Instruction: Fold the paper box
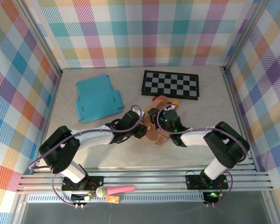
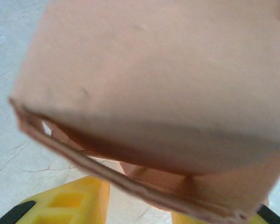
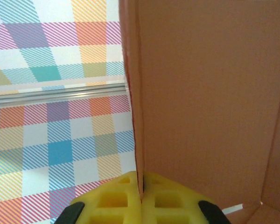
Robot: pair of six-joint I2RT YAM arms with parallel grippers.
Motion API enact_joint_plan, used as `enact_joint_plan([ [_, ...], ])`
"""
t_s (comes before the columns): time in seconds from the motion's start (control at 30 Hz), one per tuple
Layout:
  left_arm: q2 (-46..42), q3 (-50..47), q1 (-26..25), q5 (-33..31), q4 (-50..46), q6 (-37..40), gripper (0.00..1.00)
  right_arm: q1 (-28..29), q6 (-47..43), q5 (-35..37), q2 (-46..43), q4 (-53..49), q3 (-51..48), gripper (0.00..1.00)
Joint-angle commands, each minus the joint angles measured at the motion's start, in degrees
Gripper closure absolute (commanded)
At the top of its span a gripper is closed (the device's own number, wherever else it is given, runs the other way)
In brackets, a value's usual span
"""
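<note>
While right tool (image 3: 141, 181) clamps paper box (image 1: 155, 134) wall, left tool (image 2: 130, 207) straddles box, grip unclear.

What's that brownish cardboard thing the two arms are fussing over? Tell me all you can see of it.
It is a half-folded box of plain peach-brown cardboard, matte, with thin walls and a doubled edge. It is mid-table, between both arms. The right fingers are pinched shut on one upright wall; the left fingers flank its lower edge.

One tan box (image 1: 152, 134), one blue box (image 1: 97, 98), one checkerboard (image 1: 171, 84)
</note>
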Motion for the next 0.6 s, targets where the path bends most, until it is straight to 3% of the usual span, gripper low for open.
enact_joint_plan([
  [0.0, 1.1, 0.0, -0.9, -3.4, 2.1, -2.7, 0.63, 0.8, -0.2, 2.3, 1.4, 5.4, -0.9, 1.00],
  [0.57, 1.8, -2.2, -0.9, -7.0, 3.9, -8.1, 0.62, 1.5, -6.5, 2.9, 9.8, 17.1, -1.2, 1.00],
])
